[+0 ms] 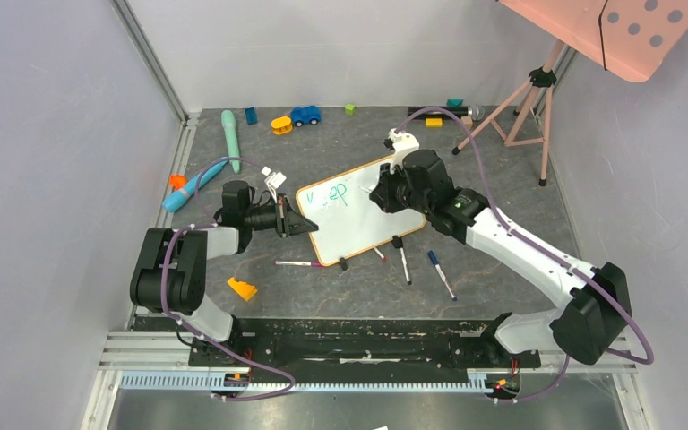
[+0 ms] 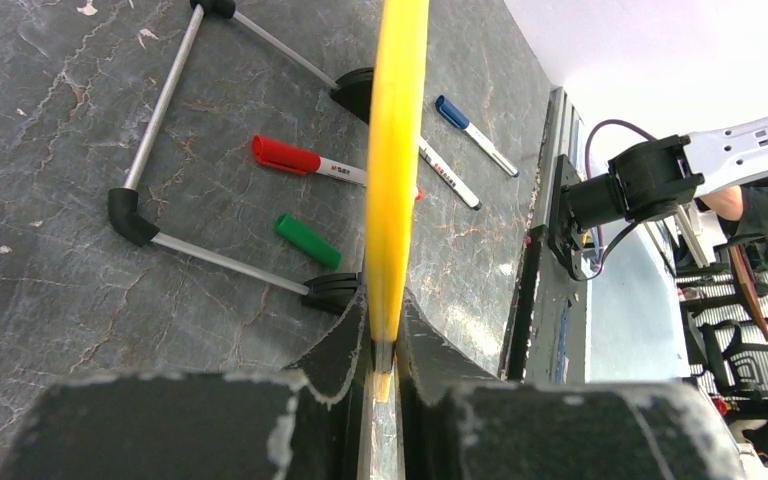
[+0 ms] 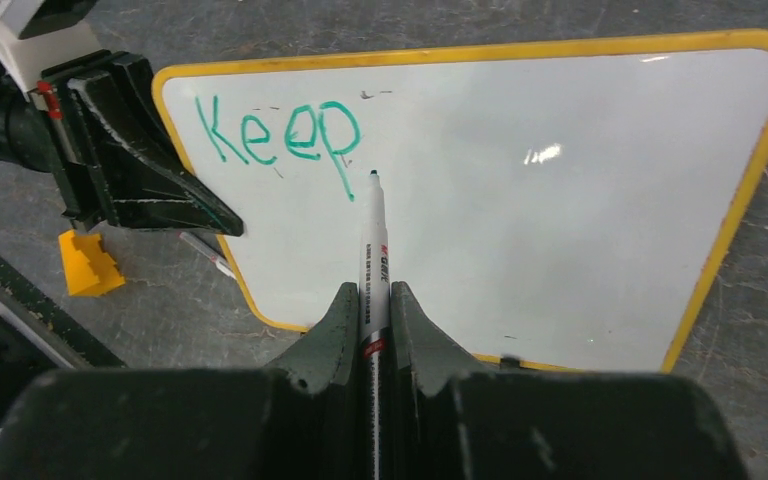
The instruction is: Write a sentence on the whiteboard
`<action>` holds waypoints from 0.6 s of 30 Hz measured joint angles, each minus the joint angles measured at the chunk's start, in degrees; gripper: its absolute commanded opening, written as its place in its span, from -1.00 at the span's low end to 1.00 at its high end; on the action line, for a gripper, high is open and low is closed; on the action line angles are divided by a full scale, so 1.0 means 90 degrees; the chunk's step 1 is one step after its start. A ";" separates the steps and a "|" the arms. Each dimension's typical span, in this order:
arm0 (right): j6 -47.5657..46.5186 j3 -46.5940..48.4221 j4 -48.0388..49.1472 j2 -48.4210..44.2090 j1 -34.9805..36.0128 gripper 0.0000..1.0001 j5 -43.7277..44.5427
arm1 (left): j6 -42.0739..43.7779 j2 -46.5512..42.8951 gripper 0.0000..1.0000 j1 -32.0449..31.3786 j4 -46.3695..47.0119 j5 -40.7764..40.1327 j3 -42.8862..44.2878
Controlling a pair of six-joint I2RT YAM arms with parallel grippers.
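Green word [image 3: 280, 135], one; left jaws pinch the whiteboard [image 3: 560, 200], right jaws one marker [image 3: 373, 250].

My left arm [image 1: 177, 262] folds at eight o'clock, and its forearm runs toward three o'clock, where my left claw [image 1: 301, 223] is clamped on the whiteboard [image 1: 363, 228] rim. My right arm [image 1: 521, 248] bends at four o'clock and reaches toward ten. My right claw [image 3: 372, 300] pinches a marker [image 3: 372, 235], its fingers tight against the barrel.

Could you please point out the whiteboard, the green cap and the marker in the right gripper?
whiteboard [image 3: 560, 250], right wrist view, bare white surface.
green cap [image 2: 307, 241], left wrist view, its middle.
marker [image 3: 373, 240], right wrist view, white barrel.
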 measured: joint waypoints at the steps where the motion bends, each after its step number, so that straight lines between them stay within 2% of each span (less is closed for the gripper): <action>1: 0.0002 -0.0039 -0.0002 -0.0036 0.0000 -1.00 0.0097 | 0.0000 -0.0002 -0.96 0.0000 0.0000 -0.0002 0.0000; 8: 0.0058 -0.0408 -0.0058 -0.0255 -0.0090 -1.00 0.0566 | 0.0000 -0.0005 -0.96 -0.0002 -0.0002 -0.0002 0.0000; 18: -0.0243 -0.0384 -0.0160 -0.0240 -0.0619 -1.00 -0.0318 | 0.0002 -0.0010 -0.96 -0.0007 -0.0002 -0.0002 0.0000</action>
